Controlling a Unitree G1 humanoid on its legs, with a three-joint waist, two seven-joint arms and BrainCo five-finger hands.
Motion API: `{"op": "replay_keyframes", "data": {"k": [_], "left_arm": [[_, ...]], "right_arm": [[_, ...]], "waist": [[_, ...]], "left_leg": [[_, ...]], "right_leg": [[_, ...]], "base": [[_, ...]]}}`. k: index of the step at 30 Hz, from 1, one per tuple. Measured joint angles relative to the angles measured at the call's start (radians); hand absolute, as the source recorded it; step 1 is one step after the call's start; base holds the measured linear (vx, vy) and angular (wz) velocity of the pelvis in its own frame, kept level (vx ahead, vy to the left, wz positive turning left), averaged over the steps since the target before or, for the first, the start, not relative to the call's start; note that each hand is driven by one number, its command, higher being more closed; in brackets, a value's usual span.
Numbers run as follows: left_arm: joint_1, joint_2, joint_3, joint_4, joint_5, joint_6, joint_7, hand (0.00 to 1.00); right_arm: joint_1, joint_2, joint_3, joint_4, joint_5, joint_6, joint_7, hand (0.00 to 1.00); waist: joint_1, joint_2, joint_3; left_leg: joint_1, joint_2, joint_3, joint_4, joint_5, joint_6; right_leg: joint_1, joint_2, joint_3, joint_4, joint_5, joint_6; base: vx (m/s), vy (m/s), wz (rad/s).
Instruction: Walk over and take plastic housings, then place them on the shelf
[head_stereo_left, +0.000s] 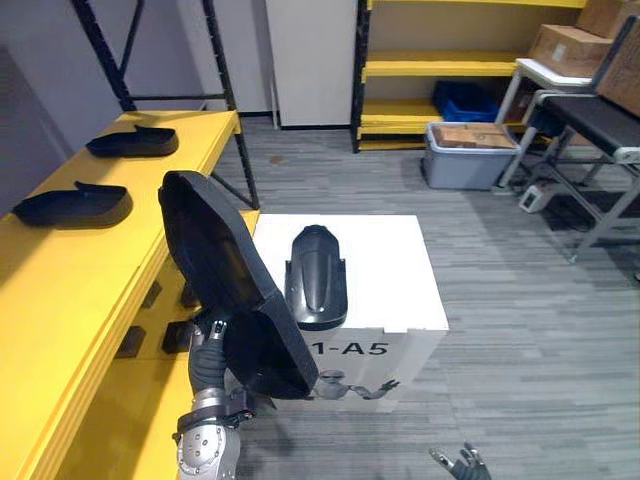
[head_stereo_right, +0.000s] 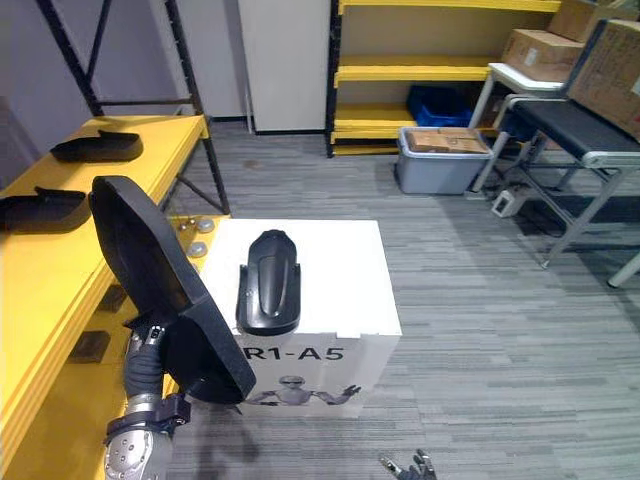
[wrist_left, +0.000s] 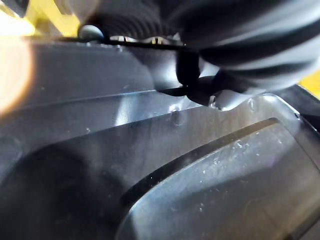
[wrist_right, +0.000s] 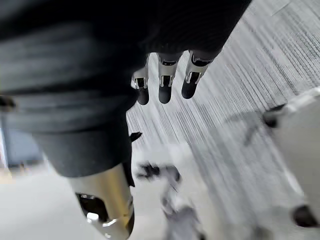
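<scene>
Since the left hand (head_stereo_left: 212, 335) only pinches the big black housing (head_stereo_left: 225, 280) by its lower rim, w/ the part tilted up tall beside the yellow shelf (head_stereo_left: 60, 260), it could pivot or slip out imo. Right hand (head_stereo_left: 462, 463) hangs low, fingers loose, empty. 2nd housing (head_stereo_left: 317, 277) lies on the white box (head_stereo_left: 400, 270).

You get bright, even overhead room light in both eye views, with soft, faint shadows. The lower yellow shelf (head_stereo_left: 110, 410) beside your left hand (wrist_left: 250, 45) sits in shade. In the left wrist view, a warm flare of glare blooms well away from the hand's cover. Pale highlights streak the glossy held housing (wrist_left: 165, 165) it grips. The right hand (wrist_right: 165, 80) cover is dark, and the grey floor (wrist_right: 250, 90) past its loose fingers is bright.
</scene>
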Motion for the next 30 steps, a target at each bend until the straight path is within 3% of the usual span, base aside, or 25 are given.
{"op": "replay_keyframes", "data": {"k": [2,3,4,6,7,9,13,14,16,17,18,21,22,24,25,26,27,28,30], "left_arm": [[-0.003,0.0,-0.015,-0.019,0.0,0.0,0.002,1.0],[-0.005,0.0,-0.022,-0.031,0.0,0.0,0.003,1.0],[-0.011,0.0,-0.027,-0.032,-0.001,0.0,0.004,1.0],[-0.02,0.0,-0.028,-0.022,-0.001,0.0,0.01,1.0],[-0.021,0.002,-0.029,-0.018,0.0,0.0,0.018,1.0],[-0.038,0.011,-0.032,-0.008,0.001,-0.001,0.029,1.0],[-0.077,0.008,-0.034,0.063,0.01,0.009,0.032,1.0],[-0.078,0.009,-0.033,0.067,0.024,0.014,0.036,1.0],[-0.084,0.009,-0.036,0.077,0.042,0.015,0.044,1.0],[-0.085,0.009,-0.036,0.097,0.055,0.015,0.052,1.0],[-0.086,0.01,-0.042,0.114,0.068,0.016,0.056,1.0],[-0.095,0.009,-0.106,0.127,0.12,0.016,0.081,1.0],[-0.098,0.009,-0.121,0.127,0.127,0.017,0.083,1.0],[-0.127,0.004,-0.189,0.128,0.141,0.021,0.096,1.0],[-0.136,0.004,-0.206,0.128,0.142,0.02,0.097,1.0],[-0.15,0.005,-0.223,0.125,0.148,0.018,0.097,1.0],[-0.154,0.005,-0.223,0.124,0.149,0.014,0.099,1.0],[-0.148,0.005,-0.223,0.134,0.153,0.02,0.11,1.0],[-0.154,0.005,-0.225,0.134,0.161,0.021,0.11,1.0]], "right_arm": [[-0.01,0.0,0.015,0.002,0.0,0.0,0.0,0.0],[-0.014,-0.006,0.016,0.0,-0.001,0.0,-0.001,0.0],[-0.018,-0.02,0.018,0.001,-0.008,0.001,-0.001,0.0],[-0.026,-0.033,0.018,0.005,-0.022,0.001,-0.002,0.0],[-0.047,-0.041,0.017,0.039,-0.022,0.001,-0.003,0.0],[-0.063,-0.041,0.017,0.063,-0.022,0.001,-0.003,0.0],[-0.127,-0.048,0.013,0.161,-0.041,0.014,-0.001,0.0],[-0.136,-0.045,0.014,0.165,-0.044,0.015,0.0,0.0],[-0.148,-0.051,0.014,0.162,-0.056,0.015,0.0,0.0],[-0.147,-0.054,0.017,0.163,-0.064,0.016,0.0,0.0],[-0.141,-0.055,0.024,0.163,-0.065,0.016,-0.001,0.0],[-0.12,-0.051,0.035,0.123,-0.065,0.016,-0.002,0.0],[-0.115,-0.048,0.034,0.108,-0.065,0.016,-0.002,0.0],[-0.081,-0.031,0.034,0.048,-0.065,0.015,-0.01,0.0],[-0.07,-0.026,0.035,0.04,-0.066,0.015,-0.011,0.0],[-0.05,-0.009,0.039,0.038,-0.068,0.015,-0.011,0.0],[-0.043,0.005,0.047,0.043,-0.077,0.016,-0.01,0.0],[-0.044,-0.001,0.052,0.037,-0.083,0.016,-0.01,0.0],[-0.045,-0.004,0.056,0.038,-0.084,0.016,-0.01,0.0]], "waist": [[0.004,-0.006,0.013],[0.006,-0.007,0.019],[0.01,-0.004,0.02],[0.01,-0.003,0.031],[0.012,-0.016,0.033],[0.003,-0.026,0.026],[-0.011,-0.03,0.036],[-0.017,-0.025,0.038],[-0.039,-0.007,0.052],[-0.041,-0.001,0.056],[-0.048,-0.001,0.057],[-0.056,-0.004,0.055],[-0.06,-0.003,0.056],[-0.069,-0.011,0.054],[-0.068,-0.019,0.049],[-0.054,-0.057,0.041],[-0.04,-0.084,0.037],[-0.028,-0.057,0.023],[-0.027,-0.044,0.015]], "left_leg": [[-0.062,-0.008,0.0,0.052,-0.037,0.026],[-0.11,0.013,0.108,0.108,-0.064,0.044],[-0.161,0.074,0.301,0.2,-0.083,0.078],[-0.165,0.12,0.463,0.269,-0.095,0.085],[-0.156,0.112,0.551,0.289,-0.145,0.116],[-0.155,0.105,0.618,0.303,-0.173,0.099],[-0.155,-0.003,0.479,0.299,-0.184,0.149],[-0.147,-0.018,0.425,0.297,-0.194,0.161],[-0.123,-0.035,0.333,0.284,-0.201,0.168],[-0.084,-0.042,0.297,0.263,-0.202,0.167],[-0.049,-0.051,0.259,0.245,-0.204,0.165],[-0.015,-0.071,0.17,0.243,-0.211,0.153],[-0.012,-0.073,0.144,0.247,-0.213,0.149],[-0.012,-0.075,0.04,0.286,-0.23,0.119],[-0.018,-0.078,0.021,0.303,-0.241,0.104],[-0.022,-0.092,0.0,0.338,-0.272,0.081],[-0.023,-0.101,-0.011,0.368,-0.296,0.07],[-0.042,-0.047,-0.018,0.421,-0.342,0.032],[-0.055,-0.013,-0.016,0.422,-0.348,0.021]], "right_leg": [[0.0,-0.028,-0.089,0.029,-0.019,0.006],[0.007,-0.048,-0.169,0.038,-0.019,0.006],[0.02,-0.071,-0.255,0.06,-0.027,0.018],[0.062,-0.093,-0.338,0.092,-0.033,0.027],[0.088,-0.127,-0.407,0.128,-0.033,0.028],[0.113,-0.155,-0.471,0.134,-0.03,0.029],[0.156,-0.236,-0.541,0.246,0.023,0.027],[0.151,-0.261,-0.526,0.338,0.021,0.022],[0.088,-0.249,-0.41,0.512,-0.06,-0.078],[0.013,-0.2,-0.232,0.588,-0.097,-0.1],[-0.065,-0.14,-0.063,0.629,-0.117,-0.071],[-0.249,-0.044,0.188,0.614,-0.15,-0.045],[-0.276,-0.026,0.224,0.592,-0.151,-0.043],[-0.319,0.044,0.386,0.456,-0.147,-0.036],[-0.316,0.048,0.41,0.408,-0.142,-0.032],[-0.301,0.032,0.426,0.317,-0.027,-0.019],[-0.293,0.016,0.425,0.302,-0.012,0.024],[-0.276,0.056,0.398,0.283,-0.024,0.018],[-0.27,0.079,0.377,0.25,-0.012,0.0]], "base": [[0.01,-0.014,1.56],[0.05,0.023,2.27],[0.09,0.029,2.09],[0.22,0.085,1.72],[0.27,0.146,1.34],[0.31,0.174,1.44],[0.27,0.217,1.33],[0.23,0.168,1.33],[0.22,0.061,1.32],[0.22,-0.018,1.05],[0.17,-0.029,0.97],[0.16,-0.069,0.97],[0.18,-0.116,1.14],[0.17,-0.178,1.46],[0.14,-0.232,1.5],[0.15,-0.281,1.04],[0.21,-0.384,0.78],[0.17,-0.312,0.25],[0.13,-0.199,0.14]]}}
